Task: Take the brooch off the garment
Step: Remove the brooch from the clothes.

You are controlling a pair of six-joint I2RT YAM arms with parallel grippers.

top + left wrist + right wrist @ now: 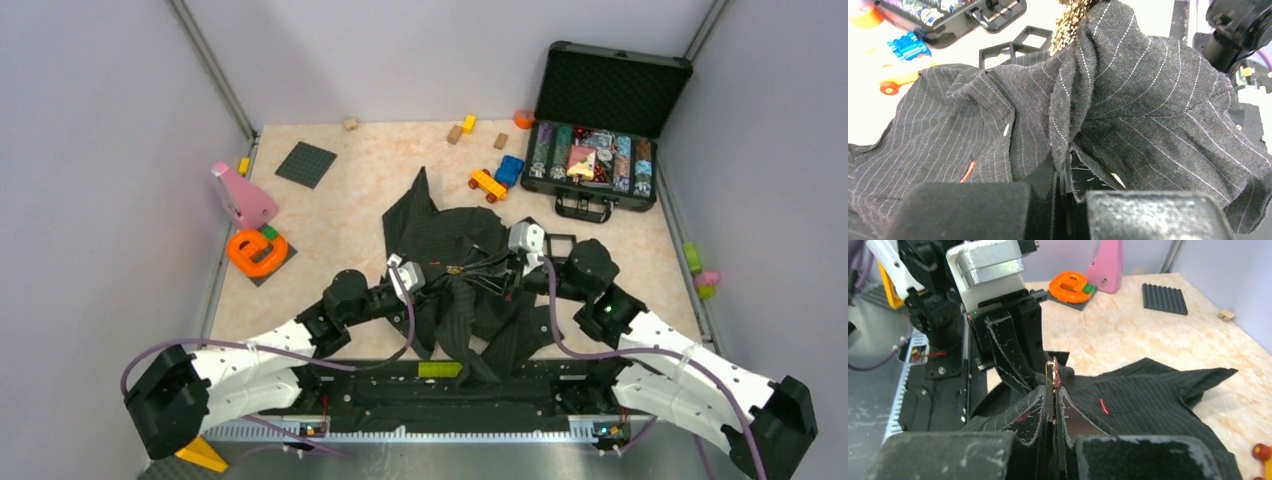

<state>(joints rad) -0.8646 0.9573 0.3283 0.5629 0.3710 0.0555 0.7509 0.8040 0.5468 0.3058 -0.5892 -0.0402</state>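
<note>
The garment is lying crumpled on the table between the two arms, and part of it is being lifted into a ridge. A fold of the pinstriped cloth is being pinched by the left gripper, whose fingers are pressed together with only fabric between them. The brooch is sitting at the top of that ridge, just beyond the left gripper, and is being pinched by the right gripper. In the right wrist view the gold wire is standing up from the narrow slot between the closed fingers, with cloth gathered tight on either side. Whether the pin is being held alone or together with a layer of cloth cannot be told.

The step in hand is judged to be the separation itself: the cloth is being anchored by one arm while the brooch is being held by the other. The brooch is apparently not yet free, since cloth is being drawn up to it. The next move is probably calling for the left gripper to open and let go of the cloth, while the right one keeps its hold.
</note>
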